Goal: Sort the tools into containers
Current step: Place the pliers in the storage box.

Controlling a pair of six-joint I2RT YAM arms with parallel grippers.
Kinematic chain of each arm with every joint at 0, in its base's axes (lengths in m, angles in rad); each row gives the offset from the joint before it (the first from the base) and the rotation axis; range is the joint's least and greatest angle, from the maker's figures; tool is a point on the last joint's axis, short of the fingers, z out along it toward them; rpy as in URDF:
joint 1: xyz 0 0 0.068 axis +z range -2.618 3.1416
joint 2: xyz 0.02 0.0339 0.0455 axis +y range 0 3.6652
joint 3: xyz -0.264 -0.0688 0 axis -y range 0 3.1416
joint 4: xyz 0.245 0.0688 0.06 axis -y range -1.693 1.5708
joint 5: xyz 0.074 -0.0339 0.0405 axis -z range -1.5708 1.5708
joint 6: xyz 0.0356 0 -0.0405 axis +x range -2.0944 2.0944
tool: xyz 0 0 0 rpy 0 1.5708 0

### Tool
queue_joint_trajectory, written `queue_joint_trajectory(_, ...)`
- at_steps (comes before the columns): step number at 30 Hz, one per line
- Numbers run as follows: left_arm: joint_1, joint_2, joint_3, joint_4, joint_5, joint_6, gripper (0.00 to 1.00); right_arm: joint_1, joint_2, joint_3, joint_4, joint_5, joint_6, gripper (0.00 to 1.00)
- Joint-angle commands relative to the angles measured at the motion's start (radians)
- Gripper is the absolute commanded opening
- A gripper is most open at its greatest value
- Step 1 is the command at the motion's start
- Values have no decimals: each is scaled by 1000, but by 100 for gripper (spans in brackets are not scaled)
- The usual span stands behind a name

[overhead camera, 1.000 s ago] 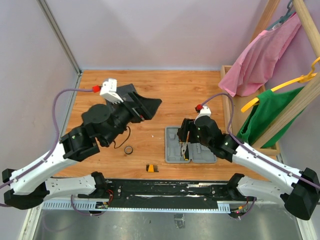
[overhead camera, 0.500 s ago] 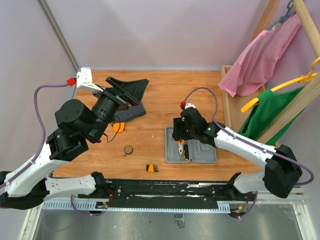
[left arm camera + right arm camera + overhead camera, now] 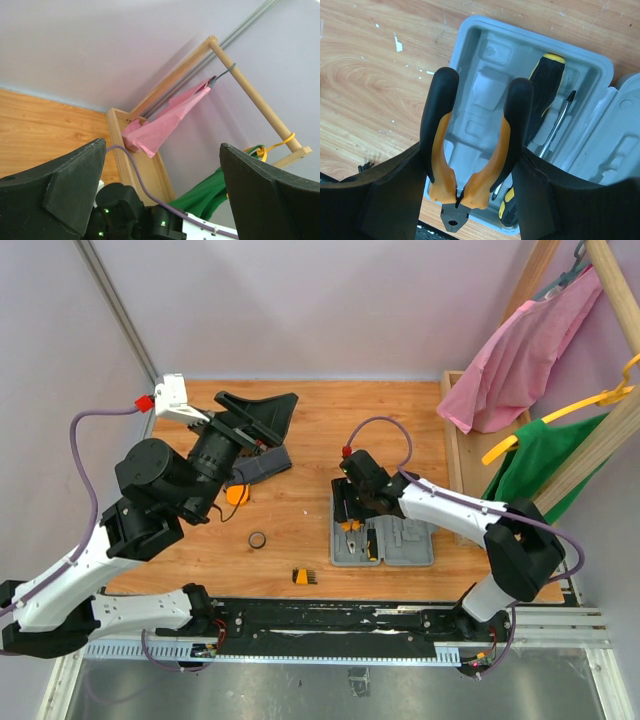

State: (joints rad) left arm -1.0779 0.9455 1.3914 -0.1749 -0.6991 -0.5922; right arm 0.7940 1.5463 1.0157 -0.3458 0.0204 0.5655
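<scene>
Pliers (image 3: 436, 150) sit clamped in the right end effector (image 3: 467, 195) just above the open case (image 3: 490, 60), where two screwdrivers (image 3: 545, 85) lie; the left end effector (image 3: 162, 185) stands wide open, raised over the pouch (image 3: 262, 465). Tape ring (image 3: 257, 539), bit holder (image 3: 301, 576) and orange piece (image 3: 236, 494) lie on the worktop (image 3: 320, 420) left of the case.

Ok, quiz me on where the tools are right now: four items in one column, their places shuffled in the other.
Things:
1. pliers
2. screwdriver
3. bit holder
4. round orange piece

Places:
A. on the table, by its near edge
B. between the right gripper fingers
C. beside the pouch
D. lying in the case

Pairs: 1-B, 2-D, 3-A, 4-C
</scene>
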Motion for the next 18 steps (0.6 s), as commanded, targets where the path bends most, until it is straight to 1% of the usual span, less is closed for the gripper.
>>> queue_joint_trajectory(1,-7,4,6,53,-30,14,99,-26,34,56,-22,-10,35,14)
queue_joint_trajectory(4,-8,-4,-6,71,-25,15,99,-27,69,72,-37,-17,38,15)
queue_joint_trajectory(10,-8,14,25,59,-19,14,99,-29,125,101,-47,-29,69,16)
queue_joint_trajectory(13,-7,-3,-4,81,-14,9,99,-31,144,108,-50,-25,96,22)
queue_joint_trajectory(18,-7,6,10,80,-10,11,99,-34,184,124,-66,-27,124,23)
